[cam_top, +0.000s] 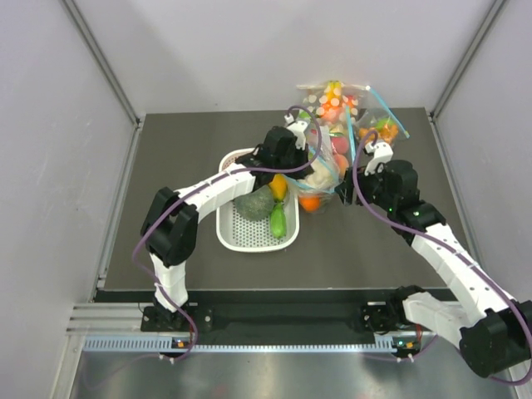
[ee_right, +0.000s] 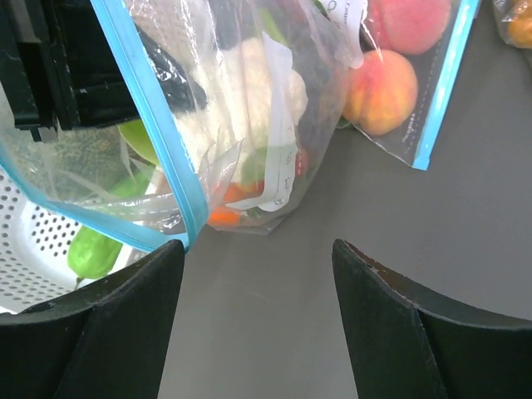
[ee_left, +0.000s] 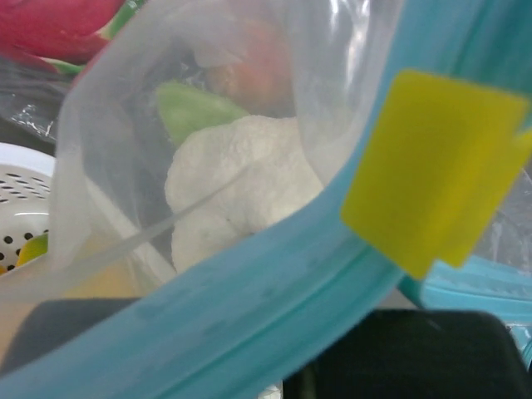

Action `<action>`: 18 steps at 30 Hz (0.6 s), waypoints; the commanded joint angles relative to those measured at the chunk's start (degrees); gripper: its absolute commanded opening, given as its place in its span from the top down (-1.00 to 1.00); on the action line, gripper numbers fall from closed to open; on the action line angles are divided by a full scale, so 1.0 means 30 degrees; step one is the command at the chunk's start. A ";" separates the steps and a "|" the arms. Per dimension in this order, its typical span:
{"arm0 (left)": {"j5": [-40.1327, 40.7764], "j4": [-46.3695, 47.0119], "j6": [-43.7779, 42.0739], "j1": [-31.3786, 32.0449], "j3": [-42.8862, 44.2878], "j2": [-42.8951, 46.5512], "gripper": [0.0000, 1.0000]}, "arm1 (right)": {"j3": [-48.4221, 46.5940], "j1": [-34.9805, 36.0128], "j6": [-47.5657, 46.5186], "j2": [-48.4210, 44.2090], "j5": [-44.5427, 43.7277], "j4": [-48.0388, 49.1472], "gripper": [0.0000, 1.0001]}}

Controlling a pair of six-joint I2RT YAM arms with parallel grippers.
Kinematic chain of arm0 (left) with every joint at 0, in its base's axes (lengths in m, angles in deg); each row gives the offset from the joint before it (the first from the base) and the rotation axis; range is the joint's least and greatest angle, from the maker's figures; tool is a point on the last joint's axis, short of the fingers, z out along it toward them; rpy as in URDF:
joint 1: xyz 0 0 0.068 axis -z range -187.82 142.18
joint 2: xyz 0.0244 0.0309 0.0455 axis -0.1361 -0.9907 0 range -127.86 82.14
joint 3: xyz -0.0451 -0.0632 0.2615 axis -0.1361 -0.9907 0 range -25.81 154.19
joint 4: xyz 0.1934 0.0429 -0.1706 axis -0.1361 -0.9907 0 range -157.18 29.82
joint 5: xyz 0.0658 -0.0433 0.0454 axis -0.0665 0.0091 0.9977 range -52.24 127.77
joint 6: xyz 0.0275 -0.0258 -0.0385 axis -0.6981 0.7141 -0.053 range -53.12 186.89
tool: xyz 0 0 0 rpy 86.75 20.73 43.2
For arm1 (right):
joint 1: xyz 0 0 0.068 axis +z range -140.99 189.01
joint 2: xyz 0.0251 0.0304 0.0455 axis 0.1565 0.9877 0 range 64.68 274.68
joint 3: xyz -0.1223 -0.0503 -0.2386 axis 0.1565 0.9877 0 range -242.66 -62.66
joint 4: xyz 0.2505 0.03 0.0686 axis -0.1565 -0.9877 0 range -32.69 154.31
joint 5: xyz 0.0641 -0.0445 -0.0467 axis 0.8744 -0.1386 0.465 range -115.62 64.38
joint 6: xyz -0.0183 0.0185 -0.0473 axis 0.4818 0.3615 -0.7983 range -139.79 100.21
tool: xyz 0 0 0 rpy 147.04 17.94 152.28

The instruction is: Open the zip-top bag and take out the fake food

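Left fingers (ee_left: 416, 357) on bag (ee_left: 249, 307); cauliflower (ee_left: 241, 191) inside

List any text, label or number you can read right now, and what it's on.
No text is readable.
White label on the zip-top bag: printed lines, too small and creased to read.
White tag at the right wrist view's top edge: blurred print, unreadable.
Bag of peaches: tiny print beside its blue strip, unreadable.
Yellow slider: blank.

**Three views, one bag**

The top camera looks down from high behind over the whole table (cam_top: 183, 141). Both wrist cameras face the zip-top bag (ee_left: 208, 91), the left almost against it; both also catch the white basket (ee_right: 33, 241).
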 commanded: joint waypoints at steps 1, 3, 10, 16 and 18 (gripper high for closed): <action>-0.1819 -0.0038 0.0367 -0.0190 0.0992 0.0630 1.00 | -0.0143 -0.0080 0.0595 0.0052 0.0632 0.1494 -0.43; -0.2112 -0.0360 0.0309 -0.0190 0.1342 0.0719 1.00 | -0.0552 -0.0080 0.0655 0.0111 0.0544 0.1553 -0.42; -0.2203 -0.0830 -0.0189 0.0102 0.1432 0.1275 1.00 | -0.2164 -0.0080 0.0450 0.1253 0.1041 0.1523 -0.38; -0.1236 -0.1534 -0.1302 0.1068 0.1609 0.1363 1.00 | -0.3130 -0.0080 0.0568 0.2393 0.1599 0.2606 -0.37; -0.1060 -0.1533 -0.1478 0.1216 0.1433 0.1626 1.00 | -0.3511 -0.0080 0.0480 0.2892 0.1744 0.2608 -0.33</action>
